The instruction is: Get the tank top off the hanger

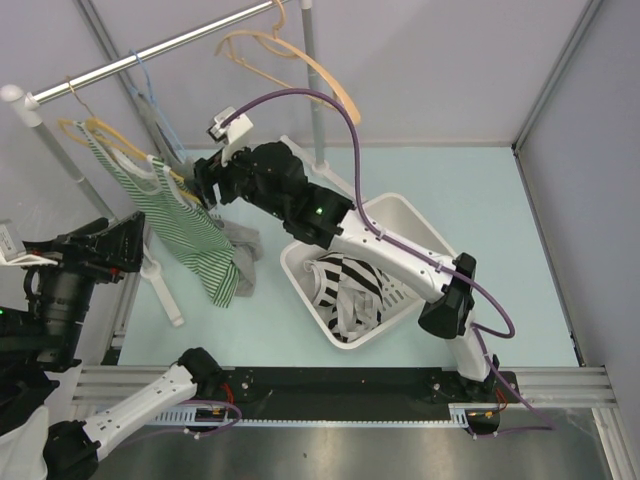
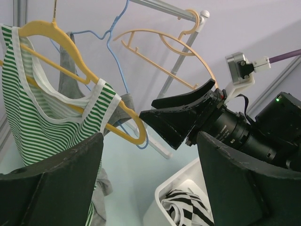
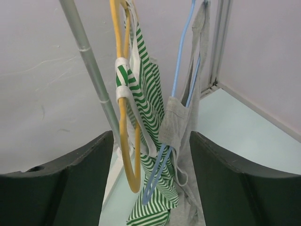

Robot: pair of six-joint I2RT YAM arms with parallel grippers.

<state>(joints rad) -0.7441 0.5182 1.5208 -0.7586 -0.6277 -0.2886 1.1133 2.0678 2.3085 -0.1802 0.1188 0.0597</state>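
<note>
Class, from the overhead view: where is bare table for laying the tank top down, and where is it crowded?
Bare: table right of the white basket, up to the wall; also the near strip left of the basket. Crowded: back left, where tank top, grey garment and right tool bunch.

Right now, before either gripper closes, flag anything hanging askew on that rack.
The grey garment looks half slipped off the blue hanger: it hangs bunched to one side, drooping low beside the green-striped tank top, which sits evenly on its yellow hanger.
</note>
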